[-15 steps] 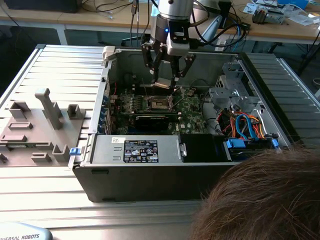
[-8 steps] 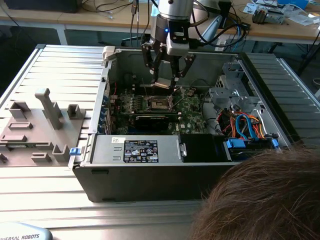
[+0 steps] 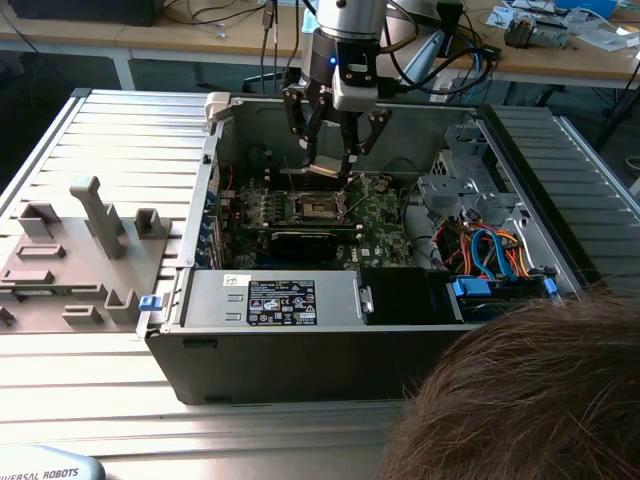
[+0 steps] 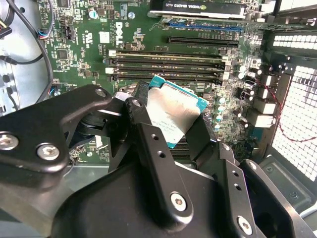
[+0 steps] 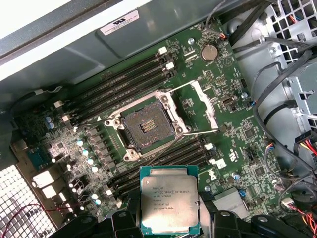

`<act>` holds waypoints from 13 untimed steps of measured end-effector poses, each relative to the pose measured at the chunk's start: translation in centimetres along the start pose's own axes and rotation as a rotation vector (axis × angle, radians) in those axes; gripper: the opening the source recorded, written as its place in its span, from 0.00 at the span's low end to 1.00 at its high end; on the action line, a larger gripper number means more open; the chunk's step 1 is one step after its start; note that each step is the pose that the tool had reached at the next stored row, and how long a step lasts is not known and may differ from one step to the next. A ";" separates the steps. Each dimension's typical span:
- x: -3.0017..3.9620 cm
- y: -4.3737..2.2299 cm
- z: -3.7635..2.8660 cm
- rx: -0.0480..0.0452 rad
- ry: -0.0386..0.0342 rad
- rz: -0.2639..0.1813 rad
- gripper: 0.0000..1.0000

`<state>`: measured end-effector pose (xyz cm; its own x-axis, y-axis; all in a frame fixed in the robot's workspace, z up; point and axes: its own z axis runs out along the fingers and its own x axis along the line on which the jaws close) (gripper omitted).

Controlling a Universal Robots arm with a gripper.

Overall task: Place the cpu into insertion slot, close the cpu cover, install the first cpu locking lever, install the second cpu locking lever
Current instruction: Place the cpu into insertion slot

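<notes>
Gripping: claw [image 3: 328,165] pinches the cpu [image 5: 170,198] by opposite edges, upper centre of the exterior view
Cpu: metal top faces the first wrist view; held above the green board [image 5: 242,134], apart from the insertion slot [image 5: 148,128]
Insertion slot: bare; cpu cover [image 5: 209,110] swung open beside it

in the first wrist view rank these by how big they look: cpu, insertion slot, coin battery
1. cpu and insertion slot: they look about alike. The cpu is nearer the camera, which enlarges it, so I won't rank the two.
2. coin battery: clearly the smallest.
</notes>
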<state>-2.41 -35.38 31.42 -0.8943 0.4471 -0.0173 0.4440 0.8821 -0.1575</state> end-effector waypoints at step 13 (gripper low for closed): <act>0.00 0.00 0.01 0.0012 0.0011 0.010 0.55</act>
<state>-2.41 -35.38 31.41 -0.8896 0.4563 -0.0178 0.4531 0.8772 -0.1585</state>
